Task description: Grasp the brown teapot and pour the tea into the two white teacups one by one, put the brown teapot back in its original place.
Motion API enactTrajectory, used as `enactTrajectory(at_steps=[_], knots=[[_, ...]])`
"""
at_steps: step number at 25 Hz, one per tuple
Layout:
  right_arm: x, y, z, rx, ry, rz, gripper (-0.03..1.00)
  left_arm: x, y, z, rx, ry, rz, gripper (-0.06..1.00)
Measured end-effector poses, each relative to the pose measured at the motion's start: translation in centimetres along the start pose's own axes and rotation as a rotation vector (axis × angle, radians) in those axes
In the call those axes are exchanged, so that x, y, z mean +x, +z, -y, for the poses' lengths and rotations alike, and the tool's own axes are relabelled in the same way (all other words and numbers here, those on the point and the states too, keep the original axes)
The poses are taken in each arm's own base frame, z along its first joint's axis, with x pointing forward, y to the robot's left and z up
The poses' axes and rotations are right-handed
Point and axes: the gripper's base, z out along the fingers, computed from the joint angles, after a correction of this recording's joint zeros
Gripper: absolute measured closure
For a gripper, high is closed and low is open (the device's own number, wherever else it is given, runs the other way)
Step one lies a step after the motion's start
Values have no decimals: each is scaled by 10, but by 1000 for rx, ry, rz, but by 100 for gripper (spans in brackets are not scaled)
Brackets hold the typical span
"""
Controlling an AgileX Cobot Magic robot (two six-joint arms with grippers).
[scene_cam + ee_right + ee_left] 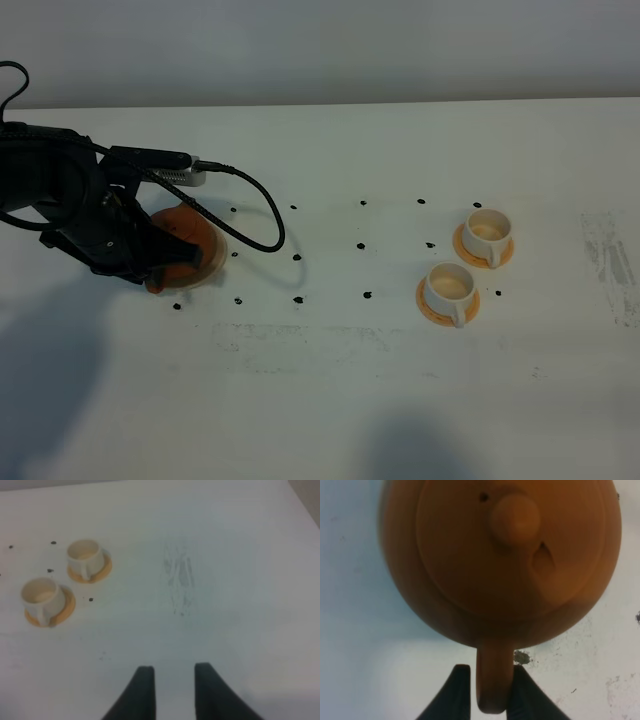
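Your left gripper straddles the loop handle, jaws barely parted, a sliver of gap on one side. The small reddish-brown clay teapot lies straight ahead, its handle-to-knob axis running away from the jaws, at middle left overhead. Only that high view shows the round cream coaster beneath it.

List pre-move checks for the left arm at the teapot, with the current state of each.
1. brown teapot upright on its coaster: ok.
2. lid seated on the pot: ok.
3. left gripper fingers either side of the handle: ok. Whether they are clamping it: cannot tell.
4. far teacup and near teacup upright, well away from the left arm: ok.
5. right gripper empty, fingers apart, away from both cups: ok.
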Motion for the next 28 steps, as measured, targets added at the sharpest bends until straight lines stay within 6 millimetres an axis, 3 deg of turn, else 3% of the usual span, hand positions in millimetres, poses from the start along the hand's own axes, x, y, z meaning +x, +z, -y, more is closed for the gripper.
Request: enactTrajectory(at_steps=[5,16,28], knots=[[0,0,0,0,0,0,75,0,0,0,-2,4,0,85],[0,0,0,0,0,0,75,1,0,-6,-21,15,-6,85],[0,0,0,0,0,0,75,-5,-19,-7,-42,88,91,85]])
